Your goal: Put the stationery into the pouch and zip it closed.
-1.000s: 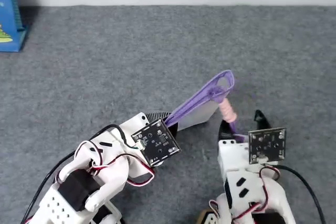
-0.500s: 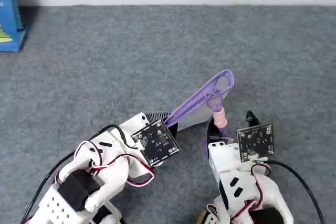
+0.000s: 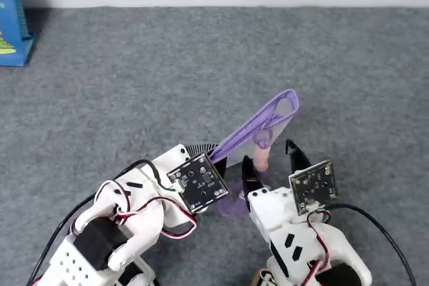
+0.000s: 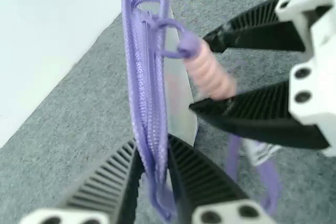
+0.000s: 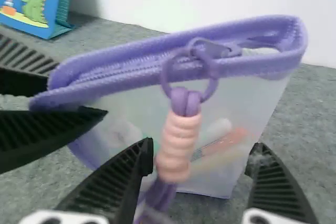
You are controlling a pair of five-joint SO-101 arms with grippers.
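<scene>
Nothing here can be read. The flat blue cardboard box [image 3: 9, 25] at the far edge of the table, by the wall, carries a cartoon green dinosaur and a few small coloured shapes, but no letters I can make out. The square black camera board [image 3: 199, 182] on the left arm's wrist and the matching black board [image 3: 312, 186] on the right one bear tiny pale markings, too small to tell. Inside the clear plastic pouch with purple fabric trim [image 5: 220, 124], one item shows an orange streak, blurred past reading.
</scene>
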